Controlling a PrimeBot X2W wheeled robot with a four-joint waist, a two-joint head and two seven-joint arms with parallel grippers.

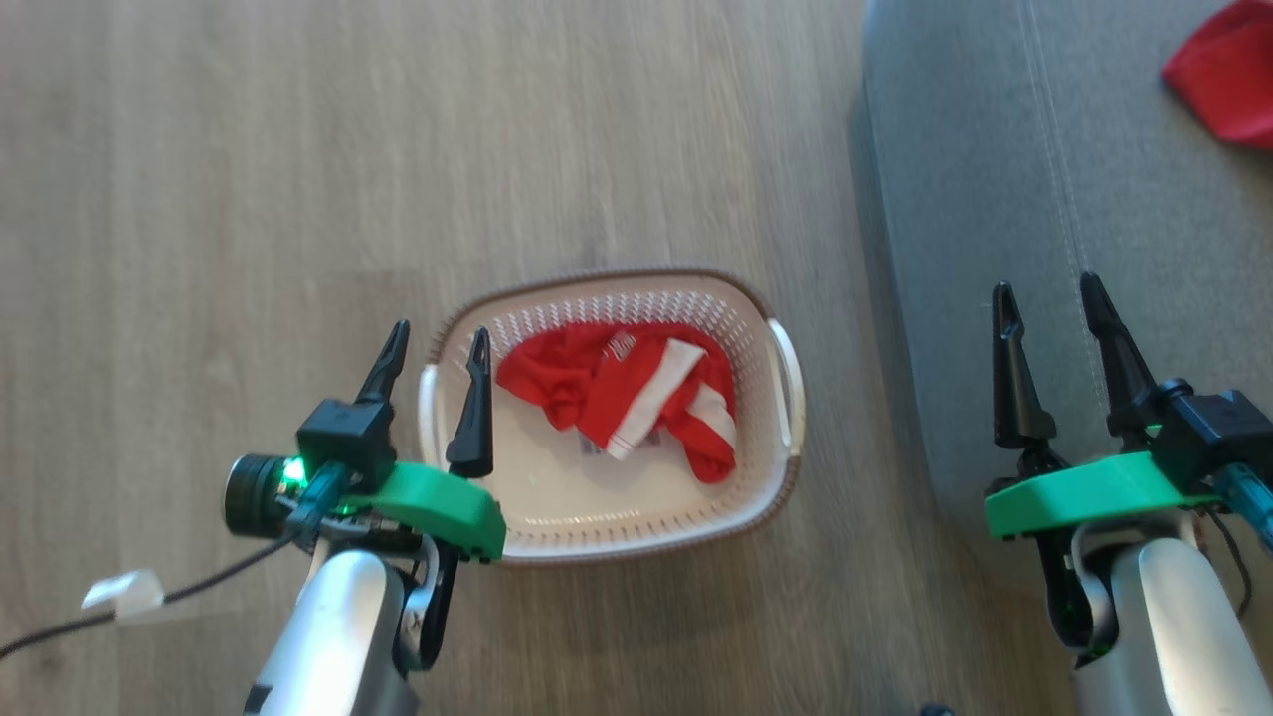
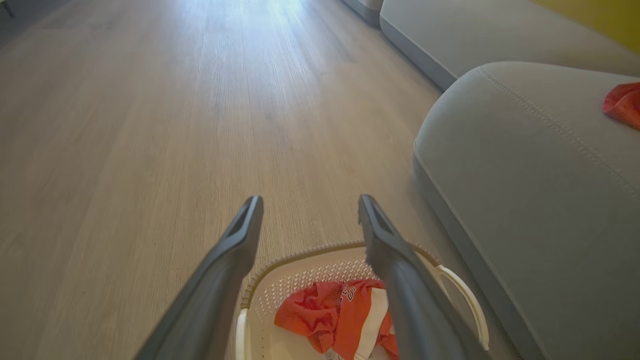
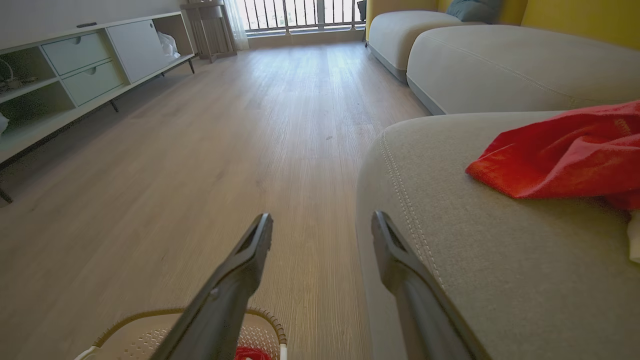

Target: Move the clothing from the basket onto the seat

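The cream basket (image 1: 756, 477) with a brown rim stands on the wood floor, left of the grey seat (image 1: 995, 199). A crumpled red garment with white panels (image 1: 636, 393) lies inside it, seen too in the left wrist view (image 2: 340, 315). A plain red garment (image 1: 1228, 75) rests on the seat's far right (image 3: 565, 155). My left gripper (image 1: 438, 338) hangs open above the basket's left end, nothing between its fingers. My right gripper (image 1: 1049, 298) is open and empty over the seat's near edge.
Wood floor (image 1: 249, 199) stretches left and beyond the basket. A black cable with a white tag (image 1: 124, 594) trails from my left wrist. A low white cabinet (image 3: 75, 65) lines the left wall, and more grey sofa cushions (image 3: 475, 60) stand behind the seat.
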